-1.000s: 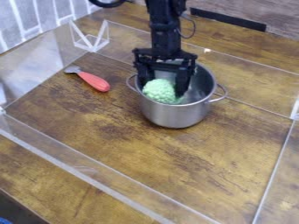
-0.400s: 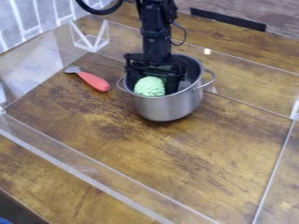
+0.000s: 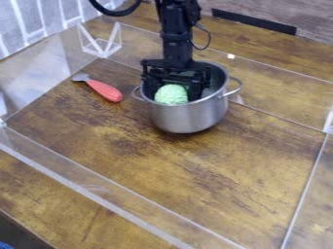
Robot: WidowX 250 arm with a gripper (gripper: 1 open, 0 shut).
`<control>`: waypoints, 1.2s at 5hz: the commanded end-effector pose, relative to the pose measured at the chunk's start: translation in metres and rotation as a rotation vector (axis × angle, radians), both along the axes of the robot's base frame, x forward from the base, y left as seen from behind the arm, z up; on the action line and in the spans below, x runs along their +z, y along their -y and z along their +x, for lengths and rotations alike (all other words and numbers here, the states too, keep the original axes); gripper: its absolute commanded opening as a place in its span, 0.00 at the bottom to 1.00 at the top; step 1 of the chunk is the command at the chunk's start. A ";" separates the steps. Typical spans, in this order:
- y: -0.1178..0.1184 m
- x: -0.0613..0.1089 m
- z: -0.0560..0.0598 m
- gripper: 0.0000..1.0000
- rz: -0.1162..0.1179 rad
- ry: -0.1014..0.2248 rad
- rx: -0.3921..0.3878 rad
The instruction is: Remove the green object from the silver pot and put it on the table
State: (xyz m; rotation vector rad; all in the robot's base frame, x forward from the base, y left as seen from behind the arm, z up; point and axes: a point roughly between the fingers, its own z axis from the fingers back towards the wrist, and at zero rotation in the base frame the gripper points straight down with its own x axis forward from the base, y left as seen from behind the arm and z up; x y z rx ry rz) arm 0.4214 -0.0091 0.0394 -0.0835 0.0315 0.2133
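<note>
The silver pot stands on the table, a little behind its middle. Inside the pot lies the green object, a bumpy light green lump. My gripper reaches straight down into the pot from above. Its two black fingers stand on the left and right of the green object and press against its sides. The fingertips are hidden behind the pot's rim and the lump.
A red-orange handled tool lies on the wood just left of the pot. Clear plastic walls edge the tabletop on the left, front and right. Bare wood stretches in front of the pot.
The fingers have kept about the same spread. The pot has slid slightly to the left. The arm has come down deeper into the pot.
</note>
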 end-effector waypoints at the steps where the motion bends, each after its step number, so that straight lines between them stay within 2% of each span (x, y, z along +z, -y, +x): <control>1: 0.007 0.005 0.010 0.00 -0.012 0.019 0.007; 2: 0.017 0.000 0.014 1.00 -0.022 0.014 -0.023; 3: 0.024 0.001 0.015 0.00 -0.029 0.011 -0.047; 6: 0.029 0.018 0.013 0.00 -0.052 -0.009 -0.162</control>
